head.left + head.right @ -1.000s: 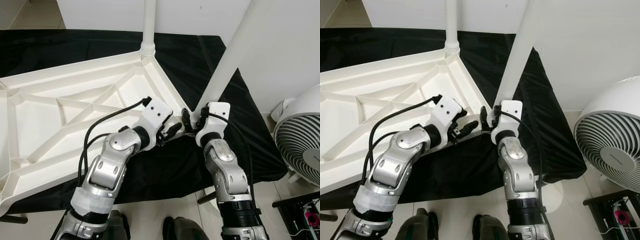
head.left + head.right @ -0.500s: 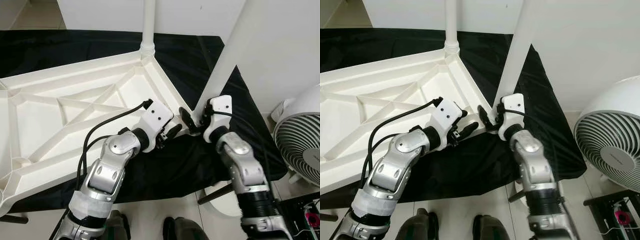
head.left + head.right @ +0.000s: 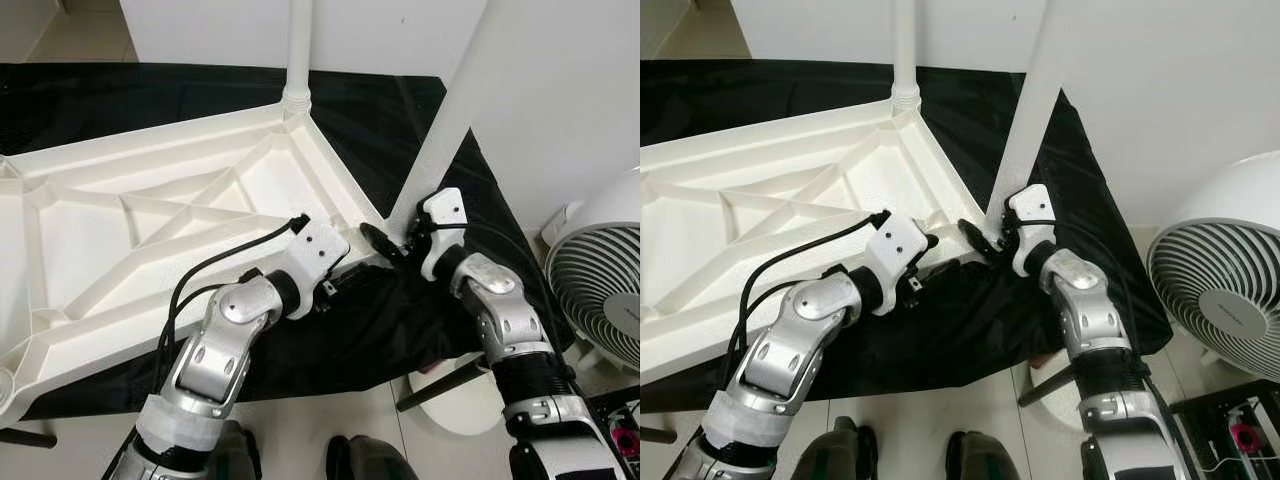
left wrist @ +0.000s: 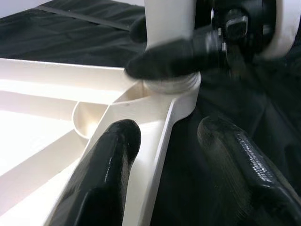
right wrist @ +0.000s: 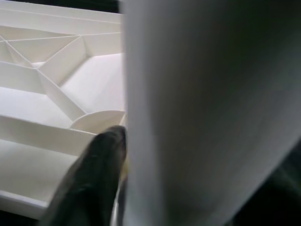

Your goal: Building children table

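Observation:
A white children's table top (image 3: 150, 220) lies upside down on a black cloth, ribs facing up. One white leg (image 3: 298, 50) stands in the far corner socket. A second leg (image 3: 450, 120) rises, slightly tilted, from the near right corner socket (image 4: 171, 87). My right gripper (image 3: 392, 240) is shut on that leg's base; one of its fingers (image 5: 99, 165) presses against the leg (image 5: 197, 117). My left gripper (image 4: 167, 129) is open and straddles the table's rim just short of that corner, one finger inside the rim and one outside over the cloth.
The black cloth (image 3: 380, 110) covers the low platform under the table top and hangs over its near edge. A white fan (image 3: 1225, 300) stands on the floor to the right. A white round base with a dark bar (image 3: 450, 385) sits by my right leg. A white wall is behind.
My right forearm has swung out to the right while its gripper stayed on the leg's base. My left gripper has slid down along the rim beside the corner.

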`<state>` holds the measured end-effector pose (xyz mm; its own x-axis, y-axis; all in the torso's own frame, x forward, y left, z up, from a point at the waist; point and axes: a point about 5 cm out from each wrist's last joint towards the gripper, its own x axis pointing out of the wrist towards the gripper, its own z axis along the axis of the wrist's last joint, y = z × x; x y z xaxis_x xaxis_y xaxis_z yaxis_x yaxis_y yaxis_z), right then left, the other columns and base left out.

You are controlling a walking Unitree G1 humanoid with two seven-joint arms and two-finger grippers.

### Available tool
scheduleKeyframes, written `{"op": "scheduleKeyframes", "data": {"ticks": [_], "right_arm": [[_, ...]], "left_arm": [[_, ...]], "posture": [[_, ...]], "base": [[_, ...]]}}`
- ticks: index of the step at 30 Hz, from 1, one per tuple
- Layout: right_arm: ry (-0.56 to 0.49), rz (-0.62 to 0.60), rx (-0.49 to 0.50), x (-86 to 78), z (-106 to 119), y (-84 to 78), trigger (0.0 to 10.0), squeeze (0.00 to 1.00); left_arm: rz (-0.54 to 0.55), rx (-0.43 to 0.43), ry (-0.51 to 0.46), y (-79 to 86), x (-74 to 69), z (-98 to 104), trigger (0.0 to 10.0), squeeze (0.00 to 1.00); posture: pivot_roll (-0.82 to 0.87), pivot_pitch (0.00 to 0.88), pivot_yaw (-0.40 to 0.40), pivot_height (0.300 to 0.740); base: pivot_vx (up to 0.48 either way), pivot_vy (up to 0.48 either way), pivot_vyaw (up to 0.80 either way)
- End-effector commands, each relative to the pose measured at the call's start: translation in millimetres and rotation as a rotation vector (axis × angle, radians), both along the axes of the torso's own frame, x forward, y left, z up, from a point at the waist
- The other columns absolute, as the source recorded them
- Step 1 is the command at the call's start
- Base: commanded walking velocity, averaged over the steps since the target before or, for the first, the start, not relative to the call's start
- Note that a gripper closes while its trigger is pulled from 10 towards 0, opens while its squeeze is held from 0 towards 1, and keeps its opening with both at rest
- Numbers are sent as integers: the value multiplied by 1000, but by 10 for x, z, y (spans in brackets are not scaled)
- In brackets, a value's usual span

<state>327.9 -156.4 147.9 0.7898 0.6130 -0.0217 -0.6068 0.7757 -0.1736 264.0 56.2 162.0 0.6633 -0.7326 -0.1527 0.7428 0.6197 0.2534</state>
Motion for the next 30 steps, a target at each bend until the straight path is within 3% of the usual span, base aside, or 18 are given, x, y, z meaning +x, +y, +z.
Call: {"op": "scheduleKeyframes", "data": {"ticks": [1,8,11,12,13,14,16,17,23,24,28,30], "right_arm": [[29,41,-2,-10,-77,18,0,0],[41,18,32,-1,-102,16,0,0],[58,-95,45,30,-144,25,0,0],[75,-188,52,34,-176,44,7765,0],[77,-202,53,34,-182,47,7765,0],[104,-247,99,11,-195,92,10000,0],[125,-278,134,-7,-204,123,10000,0],[136,-369,168,-80,-216,197,10000,0],[118,-419,187,-137,-197,250,10000,0],[85,-497,221,-253,-149,388,10000,0],[86,-517,234,-326,-129,520,10000,0],[75,-523,237,-316,-97,510,10000,0]], "left_arm": [[37,11,-9,17,-4,-38,10000,0],[58,18,-17,51,36,-27,10000,0],[66,10,-22,40,50,-16,10000,0],[74,3,-26,35,57,-11,10000,0],[76,2,-27,35,57,-12,10000,0],[78,-1,-25,30,60,-8,10000,0],[78,-4,-24,25,62,-5,10000,0],[77,-4,-22,20,64,-1,10000,0],[75,-3,-25,25,70,7,10000,0],[86,-7,-30,51,112,38,10000,0],[98,-15,-39,69,148,76,10000,0],[99,-16,-40,72,157,82,10000,0]], "posture": [[24,56,-44,740],[27,48,-51,740],[30,43,-56,740],[31,43,-58,740],[31,43,-58,740],[30,44,-57,740],[30,44,-57,740],[26,46,-54,740],[21,53,-51,740],[16,64,-46,740],[12,68,-41,740],[8,69,-37,740]], "base": [[0,0,0],[0,0,0],[0,0,0],[0,0,0],[0,0,0],[0,0,0],[0,0,0],[0,0,0],[0,0,0],[0,0,0],[0,0,0],[0,0,0]]}}
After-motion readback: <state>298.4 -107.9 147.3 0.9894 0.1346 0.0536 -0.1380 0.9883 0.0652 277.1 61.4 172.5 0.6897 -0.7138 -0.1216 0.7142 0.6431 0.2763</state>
